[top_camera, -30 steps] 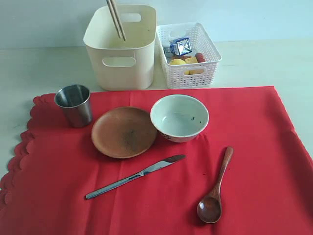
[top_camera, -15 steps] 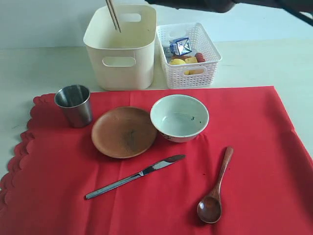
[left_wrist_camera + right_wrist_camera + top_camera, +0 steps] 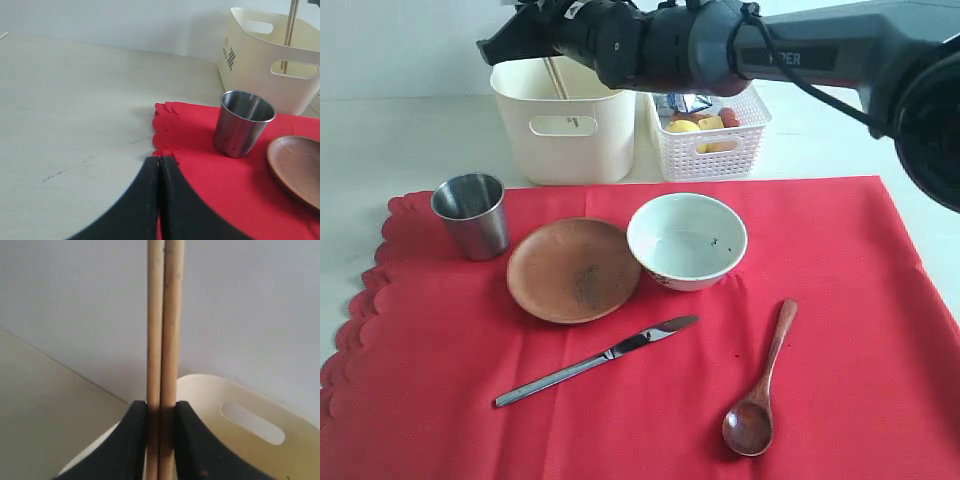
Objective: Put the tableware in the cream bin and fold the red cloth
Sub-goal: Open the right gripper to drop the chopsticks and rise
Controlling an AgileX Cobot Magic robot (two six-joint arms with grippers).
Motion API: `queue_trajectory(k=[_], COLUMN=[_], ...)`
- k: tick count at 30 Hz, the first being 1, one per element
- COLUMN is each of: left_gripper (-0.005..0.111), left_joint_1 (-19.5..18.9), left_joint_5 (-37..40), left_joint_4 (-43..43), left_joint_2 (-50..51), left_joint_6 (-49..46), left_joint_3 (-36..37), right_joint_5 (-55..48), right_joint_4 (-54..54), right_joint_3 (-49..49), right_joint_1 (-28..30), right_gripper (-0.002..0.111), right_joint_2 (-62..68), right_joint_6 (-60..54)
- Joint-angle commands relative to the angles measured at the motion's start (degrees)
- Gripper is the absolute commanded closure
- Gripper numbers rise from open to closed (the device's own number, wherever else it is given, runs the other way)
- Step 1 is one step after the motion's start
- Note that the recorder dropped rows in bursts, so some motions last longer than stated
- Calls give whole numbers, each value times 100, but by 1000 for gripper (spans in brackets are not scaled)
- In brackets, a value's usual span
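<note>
My right gripper (image 3: 161, 407) is shut on the pair of wooden chopsticks (image 3: 161, 315), which stand upright between its fingers. In the exterior view the right arm (image 3: 660, 45) reaches across above the cream bin (image 3: 565, 125), and the chopsticks (image 3: 558, 78) hang inside it. On the red cloth (image 3: 840, 330) lie the steel cup (image 3: 472, 213), brown plate (image 3: 573, 268), white bowl (image 3: 686, 240), knife (image 3: 595, 360) and dark spoon (image 3: 760, 385). My left gripper (image 3: 159, 160) is shut and empty, well above the table and out of the exterior view, short of the cup (image 3: 243, 122).
A white lattice basket (image 3: 720, 130) with food items stands right of the cream bin, partly under the right arm. Pale tabletop (image 3: 410, 140) surrounds the cloth. The cloth's scalloped edge (image 3: 365, 290) runs down the left side.
The right arm has dropped into the exterior view above the cream bin, and the chopsticks have gone lower into the bin. The left gripper and the tableware on the cloth have not moved.
</note>
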State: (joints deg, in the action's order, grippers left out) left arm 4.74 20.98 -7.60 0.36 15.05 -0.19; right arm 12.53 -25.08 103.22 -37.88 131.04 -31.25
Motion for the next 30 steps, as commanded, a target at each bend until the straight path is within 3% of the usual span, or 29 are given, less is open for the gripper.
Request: queue_trajectory(k=[1,14,17,26,30], left_gripper=[107,107,107,107,107], left_joint_1=[-9,-9,-9,-9,-9], left_joint_5=[-26,-26,-26,-26,-26], left_joint_4=[41,41,41,41,41], left_joint_2=[-36,-36,-36,-36,-36], left_joint_6=[-3,-3,-3,-3,-3], left_joint_3=[19,19,19,19,19], right_joint_5=[-212,-733,-899,-937,-913], right_joint_4=[-44,-237,-250,-320,-320], right_joint_3=[52,52,52,52,52], right_joint_1=[-10,-10,-10,-10,-10], right_gripper=[108,107,99,58,52], right_joint_2=[131,436,466,339,95], right_joint_6=[-22,1,1,-16,-16])
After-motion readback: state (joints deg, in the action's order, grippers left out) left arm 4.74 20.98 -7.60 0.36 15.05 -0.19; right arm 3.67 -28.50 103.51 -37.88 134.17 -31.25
